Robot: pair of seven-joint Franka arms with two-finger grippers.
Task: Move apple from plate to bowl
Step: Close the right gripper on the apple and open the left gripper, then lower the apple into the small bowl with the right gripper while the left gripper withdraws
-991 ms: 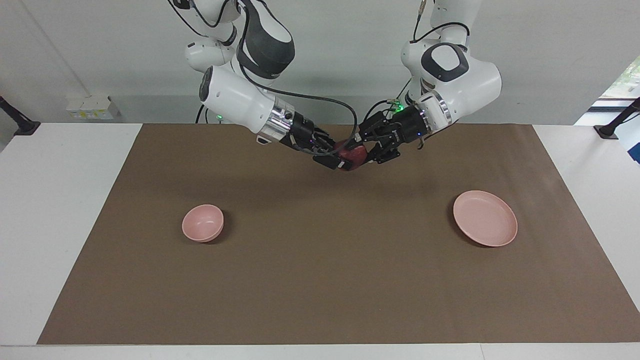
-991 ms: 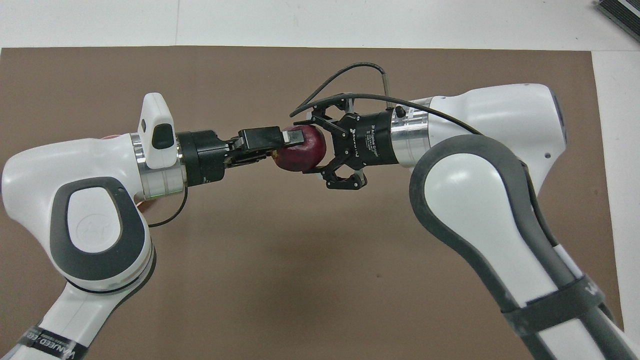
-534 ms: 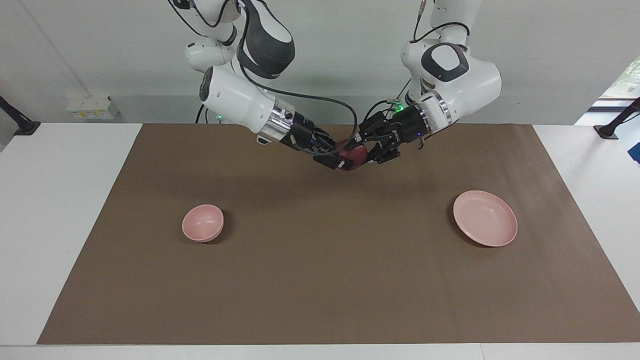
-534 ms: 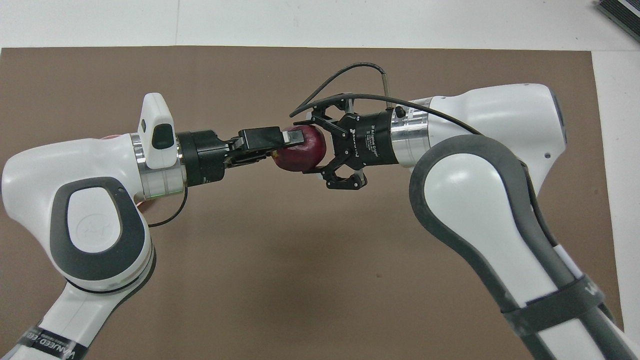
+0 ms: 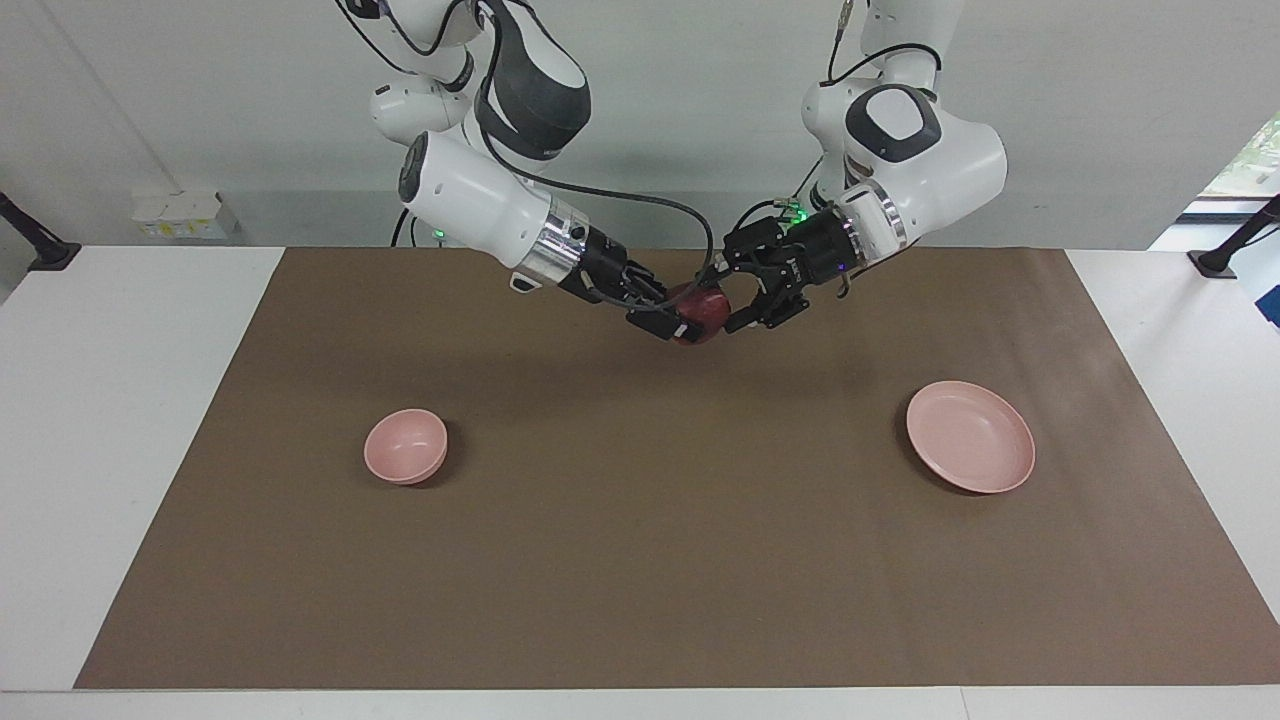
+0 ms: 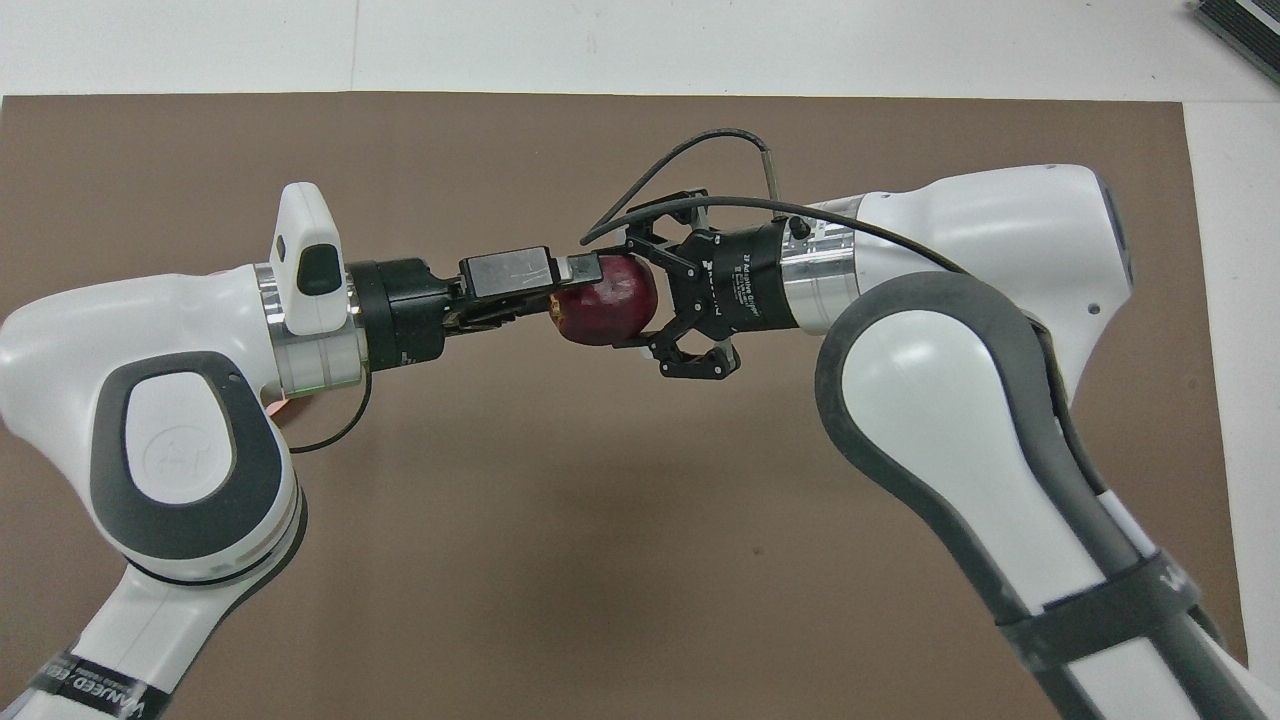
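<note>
The dark red apple hangs in the air over the brown mat, midway between the arms. My right gripper is shut on the apple, a finger on each side. My left gripper is at the apple's other end with its fingers parted, and a small gap shows between it and the fruit. The pale pink plate lies bare toward the left arm's end. The small pink bowl stands toward the right arm's end. In the overhead view the arms hide both dishes.
A brown mat covers most of the white table. A black cable loops over the right gripper. Black clamp stands sit at the table's corners nearest the robots.
The right gripper has kept the apple almost where it was. The left gripper has let go and backed off a little toward its own end.
</note>
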